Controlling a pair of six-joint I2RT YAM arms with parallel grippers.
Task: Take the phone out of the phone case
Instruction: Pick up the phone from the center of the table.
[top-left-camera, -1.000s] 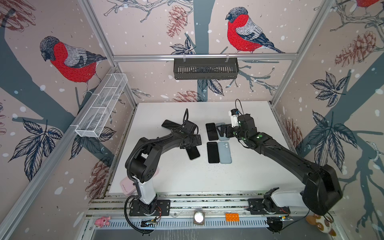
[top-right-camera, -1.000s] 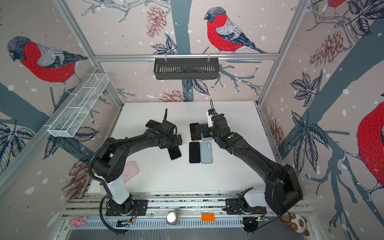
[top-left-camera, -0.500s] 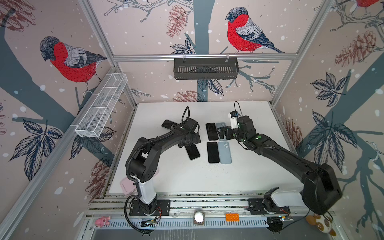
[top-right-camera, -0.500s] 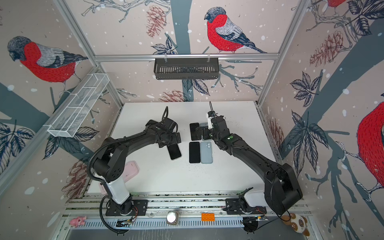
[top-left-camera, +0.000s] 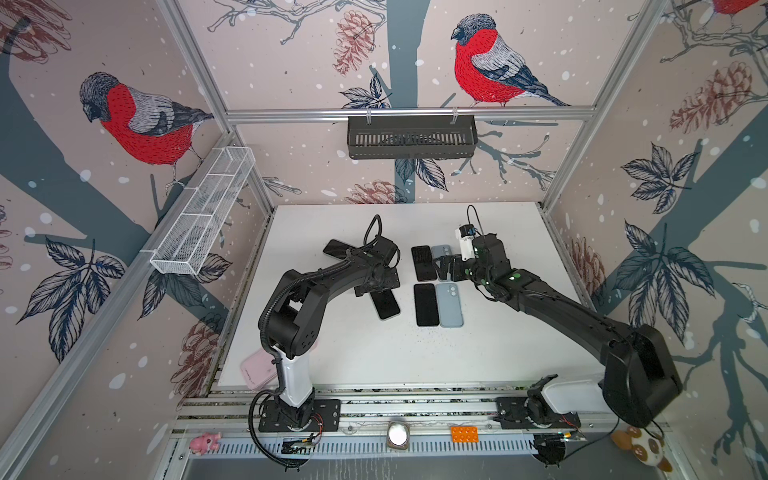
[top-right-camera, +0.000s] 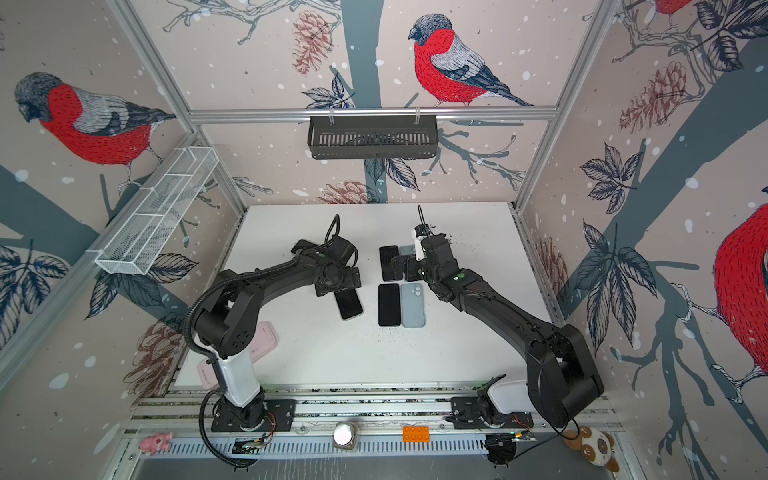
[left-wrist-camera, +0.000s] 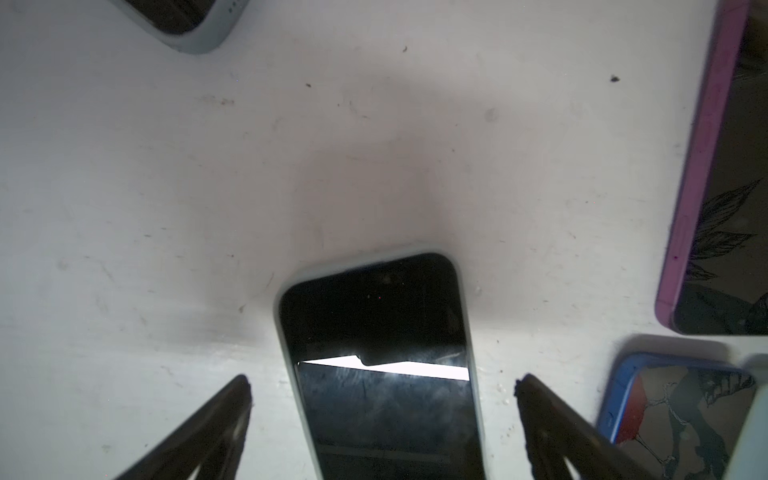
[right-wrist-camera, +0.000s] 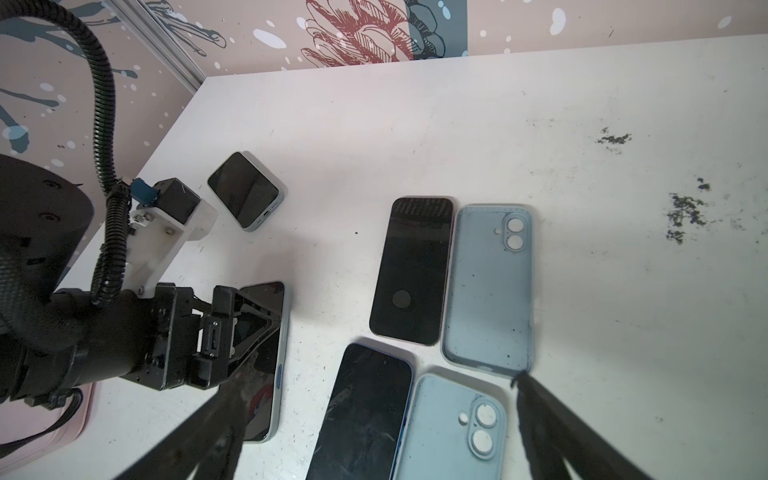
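A phone in a pale grey case lies screen-up on the white table, left of centre. My left gripper hangs over its far end, open. In the left wrist view the cased phone lies between the two spread fingertips, and the left gripper touches nothing. My right gripper is open over the middle of the table, above the loose phones and cases, holding nothing.
In the middle lie two bare dark phones, each with an empty pale blue case to its right. Another cased phone lies at the back left. A pink case sits at the table's front left edge.
Both arms have shifted only slightly. Both grippers stay open and no phone or case has moved.
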